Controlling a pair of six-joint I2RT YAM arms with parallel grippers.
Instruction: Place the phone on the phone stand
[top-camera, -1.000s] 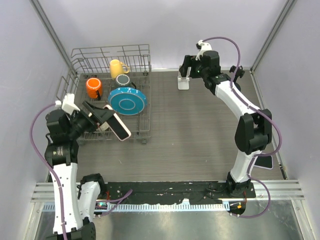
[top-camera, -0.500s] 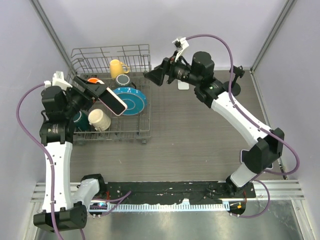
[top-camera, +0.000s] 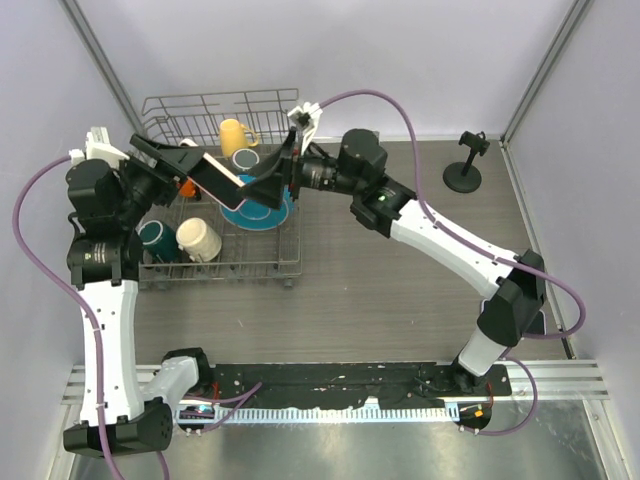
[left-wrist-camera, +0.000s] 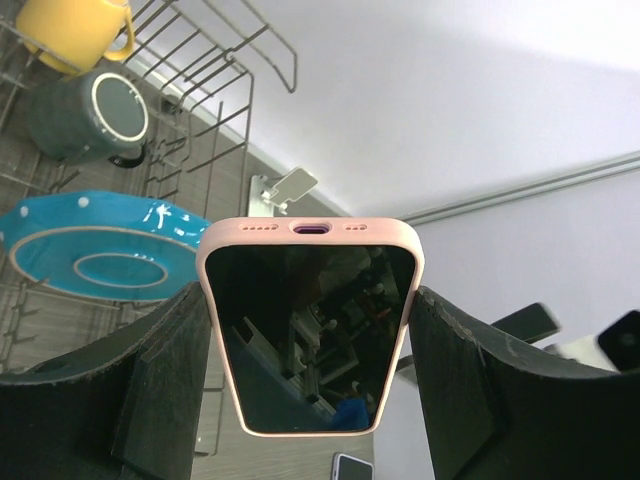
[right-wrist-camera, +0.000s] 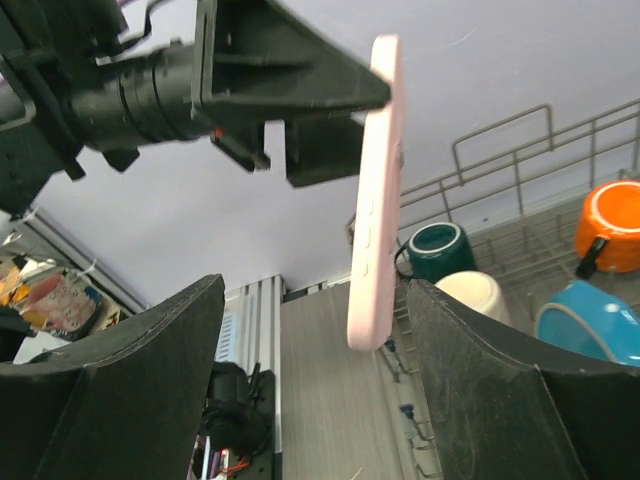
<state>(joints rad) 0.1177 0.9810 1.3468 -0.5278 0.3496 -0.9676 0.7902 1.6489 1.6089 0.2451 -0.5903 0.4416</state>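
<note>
My left gripper (top-camera: 190, 168) is shut on a pink-cased phone (top-camera: 220, 183) and holds it in the air above the dish rack. In the left wrist view the phone (left-wrist-camera: 310, 330) shows its dark screen, clamped between both fingers of the left gripper (left-wrist-camera: 310, 300). My right gripper (top-camera: 268, 172) is open at the phone's free end. In the right wrist view the phone (right-wrist-camera: 375, 190) is edge-on, its tip between the open right gripper (right-wrist-camera: 315, 390) fingers, not touched. A white phone stand (left-wrist-camera: 285, 188) stands to the right of the rack; the right arm hides it in the top view.
The wire dish rack (top-camera: 290, 262) holds a yellow mug (top-camera: 233, 135), an orange mug (top-camera: 184, 186), a teal plate (top-camera: 268, 212), a dark green mug (top-camera: 155, 237) and a cream cup (top-camera: 198, 238). A black stand (top-camera: 465, 170) is at the back right. A second phone (left-wrist-camera: 352, 467) lies on the table.
My left arm lifted the phone up and toward the back over the rack. My right arm swung left from the white stand to the phone's free end.
</note>
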